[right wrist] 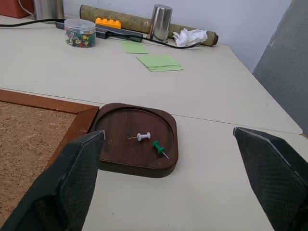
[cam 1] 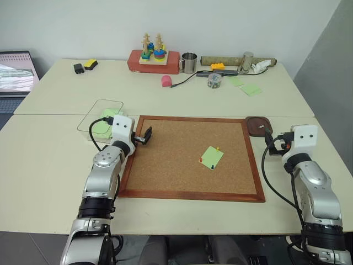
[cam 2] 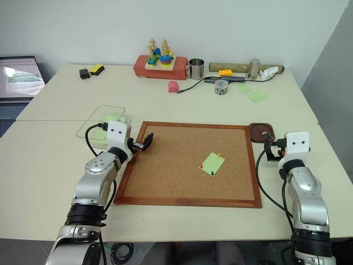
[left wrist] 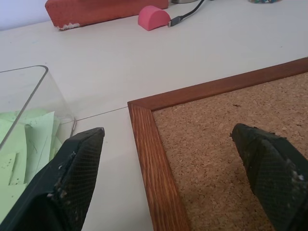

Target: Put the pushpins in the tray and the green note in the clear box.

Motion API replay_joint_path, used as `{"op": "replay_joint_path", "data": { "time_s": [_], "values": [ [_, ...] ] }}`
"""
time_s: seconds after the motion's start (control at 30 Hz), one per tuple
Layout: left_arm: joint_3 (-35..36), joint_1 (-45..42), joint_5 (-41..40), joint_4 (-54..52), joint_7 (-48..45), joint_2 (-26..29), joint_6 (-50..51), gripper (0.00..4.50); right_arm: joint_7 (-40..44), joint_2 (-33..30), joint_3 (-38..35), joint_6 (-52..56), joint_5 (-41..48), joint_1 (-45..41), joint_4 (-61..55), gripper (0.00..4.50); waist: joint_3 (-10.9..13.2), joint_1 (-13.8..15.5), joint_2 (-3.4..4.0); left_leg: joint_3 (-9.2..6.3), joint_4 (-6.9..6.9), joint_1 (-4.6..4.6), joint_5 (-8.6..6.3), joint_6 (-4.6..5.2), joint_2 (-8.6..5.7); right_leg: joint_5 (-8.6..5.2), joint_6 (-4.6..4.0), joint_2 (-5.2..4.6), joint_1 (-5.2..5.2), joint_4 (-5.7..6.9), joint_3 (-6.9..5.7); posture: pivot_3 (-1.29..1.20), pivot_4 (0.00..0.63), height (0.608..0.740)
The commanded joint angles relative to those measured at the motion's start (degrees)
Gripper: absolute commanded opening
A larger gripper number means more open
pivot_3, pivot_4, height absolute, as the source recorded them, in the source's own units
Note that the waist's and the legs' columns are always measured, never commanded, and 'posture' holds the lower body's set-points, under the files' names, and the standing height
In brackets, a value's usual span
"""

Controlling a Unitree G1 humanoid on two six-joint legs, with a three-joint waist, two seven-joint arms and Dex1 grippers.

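The green note (cam 1: 212,157) lies flat on the corkboard, right of its middle. Three pushpins sit at its edges: yellow (cam 1: 218,148), red (cam 1: 201,160) and dark (cam 1: 212,167). The dark brown tray (cam 1: 255,122) stands off the board's far right corner and holds a white pin (right wrist: 142,137) and a green pin (right wrist: 159,147). The clear box (cam 1: 94,113), with light green notes inside, stands off the far left corner. My left gripper (cam 1: 144,136) is open over the board's far left corner, beside the box. My right gripper (cam 1: 270,141) is open just short of the tray.
The wood-framed corkboard (cam 1: 190,194) fills the table's middle. At the back stand a red block with a wooden stacking toy (cam 1: 153,59), a metal mug (cam 1: 189,62), a pink object (cam 1: 166,81), a round jar of pins (cam 1: 214,80) and loose green notes (cam 1: 251,89). A laptop (cam 1: 16,72) is far left.
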Motion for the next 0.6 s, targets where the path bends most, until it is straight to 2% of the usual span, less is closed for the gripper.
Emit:
{"op": "replay_joint_path", "data": {
  "time_s": [0.03,0.6],
  "values": [
    [0.7,0.0,-0.8,-2.6,-0.6,0.3,-0.2,4.49,0.5,-0.9,-0.7,-1.0,0.0,-0.9,-0.9,4.50,0.0,0.0,0.00,0.00,0.00,0.00,0.00,0.00,0.00,0.00,0.00,0.00,0.00,0.00,0.00,0.00,0.150,0.740],
    [1.1,0.1,-2.0,-3.2,-4.2,0.6,0.9,4.49,1.2,-1.2,-0.9,-1.4,-0.1,-0.9,-0.6,4.50,0.0,0.0,0.00,0.00,0.00,0.00,0.00,0.00,0.00,0.00,0.00,0.00,0.00,0.00,0.00,0.00,0.150,0.740]
  ]
}}
